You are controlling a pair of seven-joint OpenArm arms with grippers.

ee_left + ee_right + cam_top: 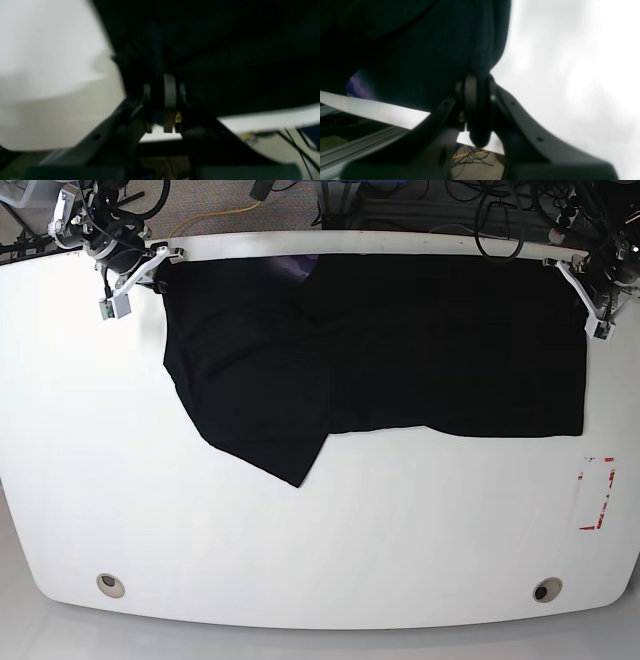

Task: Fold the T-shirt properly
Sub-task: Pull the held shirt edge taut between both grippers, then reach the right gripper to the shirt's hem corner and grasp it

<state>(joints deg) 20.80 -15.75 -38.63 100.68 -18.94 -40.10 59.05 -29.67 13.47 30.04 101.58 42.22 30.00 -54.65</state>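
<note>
Base: black T-shirt [400, 350] across table [300, 540]

A white table [300, 550] carries the black T-shirt [400, 350], spread flat.

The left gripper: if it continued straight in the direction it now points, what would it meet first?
The left gripper is shut on the T-shirt, so black fabric already lies between its fingers. Further along that line there seems to be only more of the shirt lying on the white table, though blur makes depth uncertain.
</note>
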